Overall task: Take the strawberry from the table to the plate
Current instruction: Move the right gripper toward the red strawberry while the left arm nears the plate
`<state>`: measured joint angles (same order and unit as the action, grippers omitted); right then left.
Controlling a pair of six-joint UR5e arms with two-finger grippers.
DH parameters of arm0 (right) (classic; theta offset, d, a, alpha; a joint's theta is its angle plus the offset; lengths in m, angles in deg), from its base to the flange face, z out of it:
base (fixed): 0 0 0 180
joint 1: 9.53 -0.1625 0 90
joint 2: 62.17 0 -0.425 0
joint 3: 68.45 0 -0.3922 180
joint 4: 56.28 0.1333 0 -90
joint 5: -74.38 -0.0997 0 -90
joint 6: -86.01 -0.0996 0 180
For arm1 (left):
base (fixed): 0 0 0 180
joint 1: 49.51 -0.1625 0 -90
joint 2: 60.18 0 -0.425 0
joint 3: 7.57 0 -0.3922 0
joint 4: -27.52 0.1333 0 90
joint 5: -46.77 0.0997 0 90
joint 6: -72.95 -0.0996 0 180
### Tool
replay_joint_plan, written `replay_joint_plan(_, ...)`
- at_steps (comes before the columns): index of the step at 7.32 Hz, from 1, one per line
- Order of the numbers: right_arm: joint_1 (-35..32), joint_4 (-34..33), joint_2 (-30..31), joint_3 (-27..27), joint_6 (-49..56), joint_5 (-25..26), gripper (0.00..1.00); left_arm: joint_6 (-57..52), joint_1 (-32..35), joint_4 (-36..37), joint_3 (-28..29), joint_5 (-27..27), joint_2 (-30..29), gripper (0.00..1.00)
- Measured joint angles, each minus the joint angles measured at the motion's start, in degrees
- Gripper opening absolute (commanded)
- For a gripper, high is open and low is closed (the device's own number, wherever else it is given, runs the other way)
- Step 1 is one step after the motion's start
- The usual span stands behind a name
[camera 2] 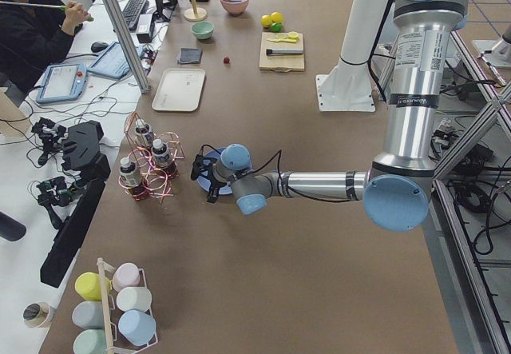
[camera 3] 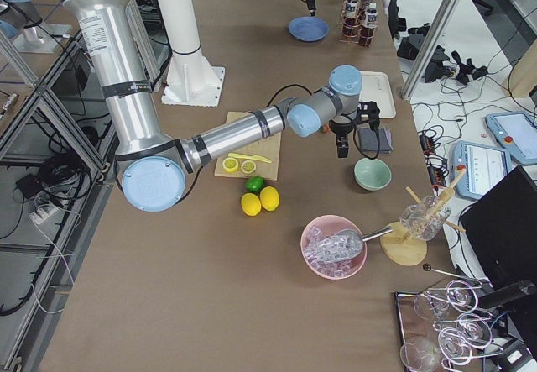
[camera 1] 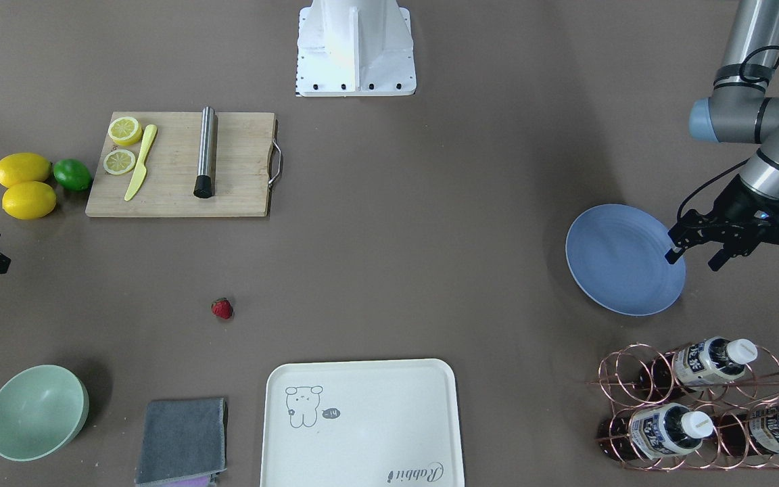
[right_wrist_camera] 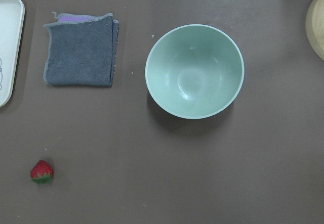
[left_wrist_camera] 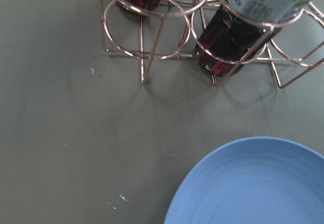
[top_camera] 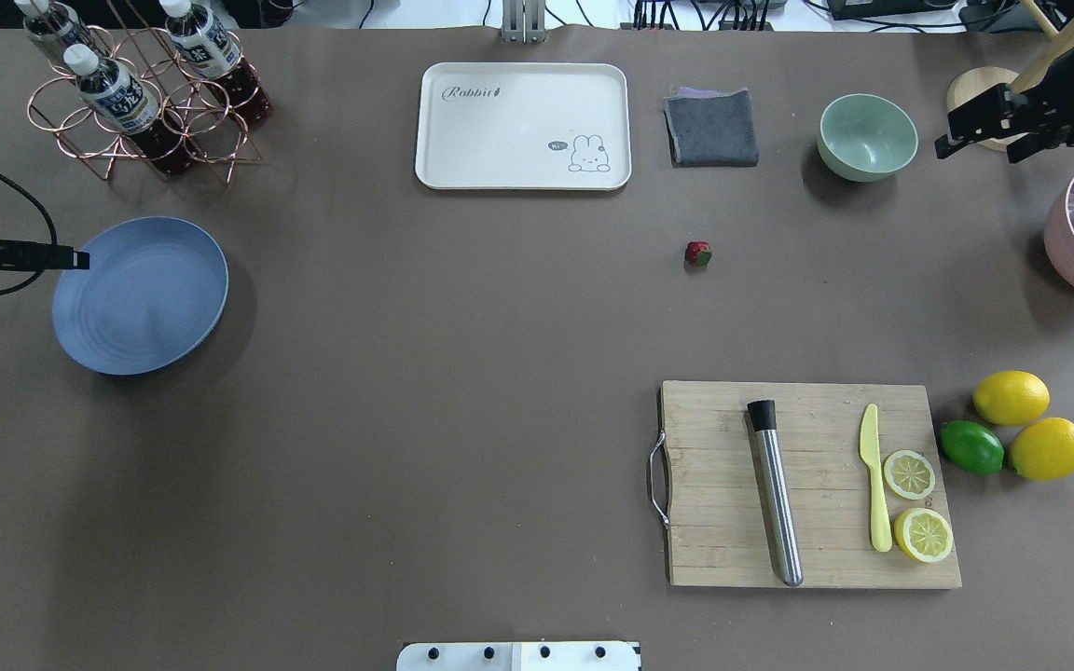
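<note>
We recorded a red strawberry (camera 1: 222, 308) with a dark green top, a matte blue plate (camera 1: 623, 260) with faint concentric rings, a brown-grey table (camera 1: 430, 237), a pale green bowl (camera 1: 36, 412), and a cream tray (camera 1: 362, 433) bearing a grey line drawing.

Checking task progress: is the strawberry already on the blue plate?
No, the strawberry lies on the bare table, well apart from the blue plate, which holds nothing.

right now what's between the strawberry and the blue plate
Nothing: the overhead view shows only bare table from the strawberry to the plate.
</note>
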<state>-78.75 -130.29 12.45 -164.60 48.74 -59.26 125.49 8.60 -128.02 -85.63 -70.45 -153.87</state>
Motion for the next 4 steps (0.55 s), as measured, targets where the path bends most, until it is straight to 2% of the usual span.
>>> replay_joint_plan(3, 4.0, 3.7, 0.0, 1.7, -2.6, 1.8, 1.00, 0.1, -1.3, -0.4, 1.0, 0.4, 0.0, 0.64)
replay_joint_plan(4, 4.6, 3.8, -0.1, 2.0, -3.5, 2.2, 1.00, 0.1, -1.8, -0.4, 1.3, 0.5, 0.0, 0.48)
